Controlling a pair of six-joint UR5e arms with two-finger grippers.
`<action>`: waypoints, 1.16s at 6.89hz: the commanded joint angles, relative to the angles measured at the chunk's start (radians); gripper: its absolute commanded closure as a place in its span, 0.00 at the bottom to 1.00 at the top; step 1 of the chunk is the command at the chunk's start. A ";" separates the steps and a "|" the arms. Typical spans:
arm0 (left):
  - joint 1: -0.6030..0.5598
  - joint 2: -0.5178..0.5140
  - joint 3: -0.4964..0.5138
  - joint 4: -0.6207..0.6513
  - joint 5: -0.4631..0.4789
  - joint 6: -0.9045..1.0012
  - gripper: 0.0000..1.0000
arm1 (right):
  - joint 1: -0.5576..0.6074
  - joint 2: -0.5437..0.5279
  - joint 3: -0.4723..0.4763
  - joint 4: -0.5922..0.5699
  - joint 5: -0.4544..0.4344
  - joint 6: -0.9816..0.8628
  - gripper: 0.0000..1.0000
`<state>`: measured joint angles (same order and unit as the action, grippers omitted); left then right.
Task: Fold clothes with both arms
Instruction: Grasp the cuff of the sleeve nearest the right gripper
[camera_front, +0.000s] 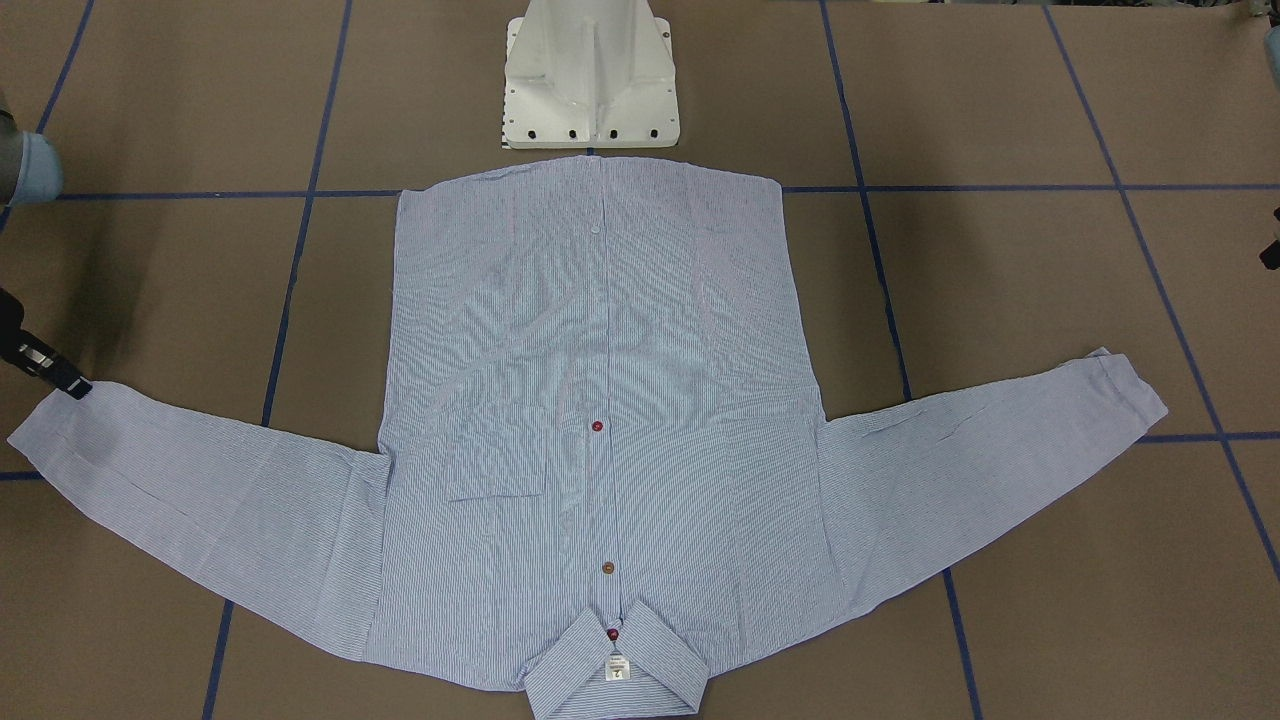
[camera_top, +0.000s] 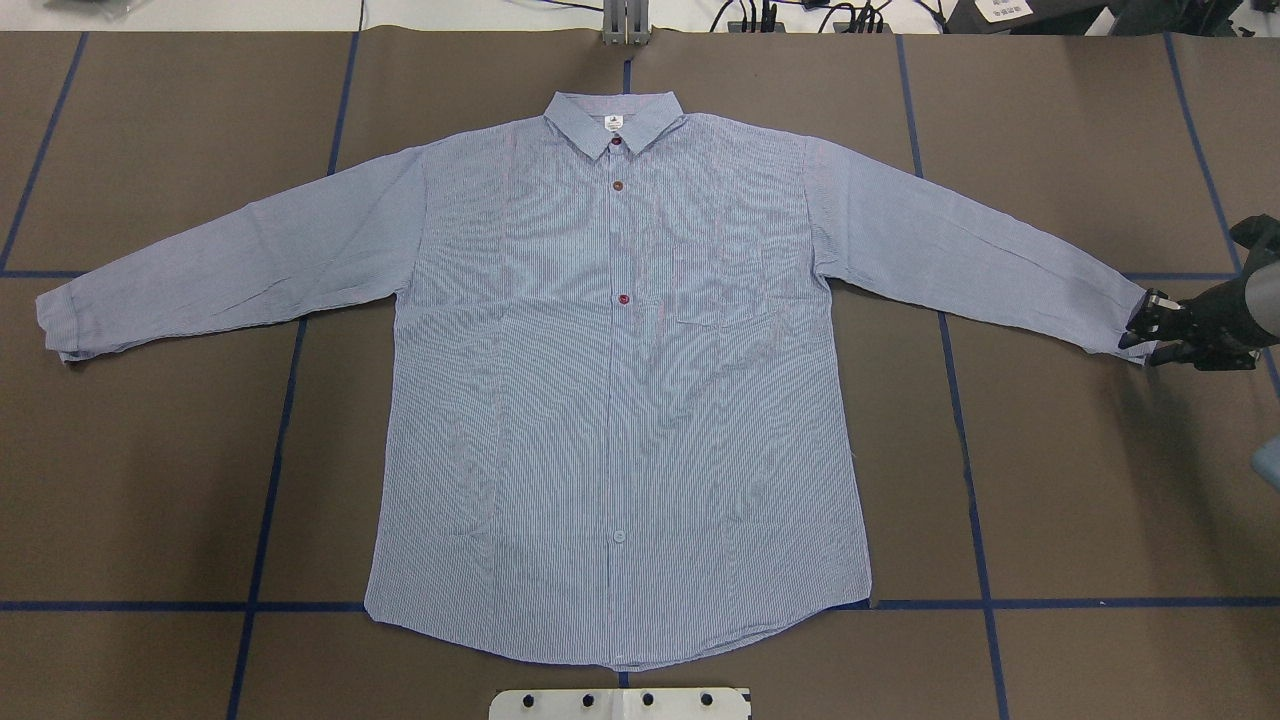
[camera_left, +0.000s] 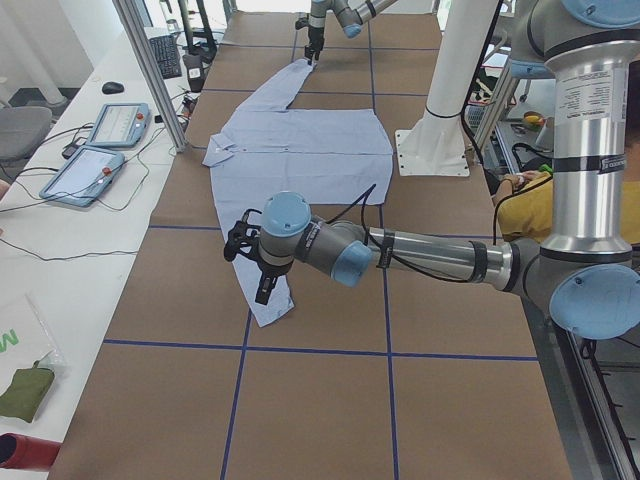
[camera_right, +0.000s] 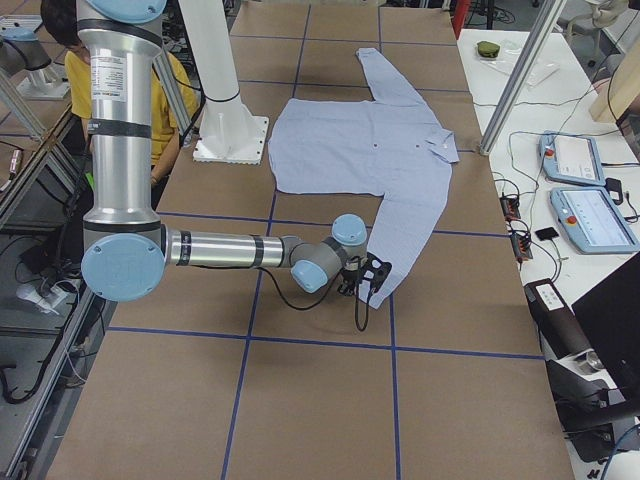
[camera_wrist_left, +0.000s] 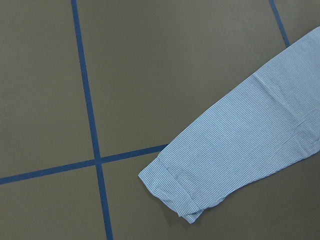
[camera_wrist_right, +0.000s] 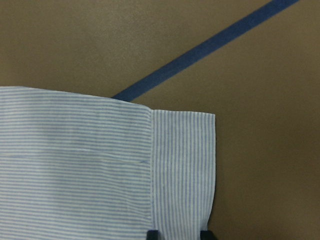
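Observation:
The light blue striped shirt (camera_top: 620, 380) lies flat, front up, with its collar (camera_top: 612, 120) at the table's far side and both sleeves spread. My right gripper (camera_top: 1148, 330) is half open, closing, and low at the cuff of the sleeve on its side. In the right wrist view its fingertips (camera_wrist_right: 151, 234) stand either side of the cuff's edge (camera_wrist_right: 182, 170). My left gripper (camera_left: 262, 285) hangs over the other sleeve's cuff (camera_left: 272, 305); it is open. The left wrist view shows that cuff (camera_wrist_left: 175, 190) and no fingers.
The white pedestal base (camera_front: 590, 80) stands at the shirt's hem (camera_front: 590, 165). Blue tape lines (camera_top: 270, 480) grid the brown table. A side table with tablets (camera_left: 115, 125) and metal posts (camera_left: 150, 70) run along the far edge. A person in yellow (camera_right: 165, 90) sits behind the robot.

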<state>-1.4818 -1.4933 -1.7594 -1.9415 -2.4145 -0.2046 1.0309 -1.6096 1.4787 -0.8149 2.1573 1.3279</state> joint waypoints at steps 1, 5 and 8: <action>0.000 -0.001 0.000 -0.002 0.000 -0.001 0.00 | 0.003 0.008 0.027 -0.001 0.015 0.005 1.00; 0.000 0.001 0.000 -0.020 0.000 -0.001 0.00 | -0.087 0.217 0.178 -0.149 -0.002 0.177 1.00; 0.000 0.001 0.000 -0.020 -0.002 -0.001 0.00 | -0.225 0.596 0.144 -0.469 -0.118 0.220 1.00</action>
<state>-1.4818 -1.4925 -1.7589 -1.9619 -2.4148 -0.2045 0.8624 -1.1504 1.6415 -1.1823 2.0983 1.5307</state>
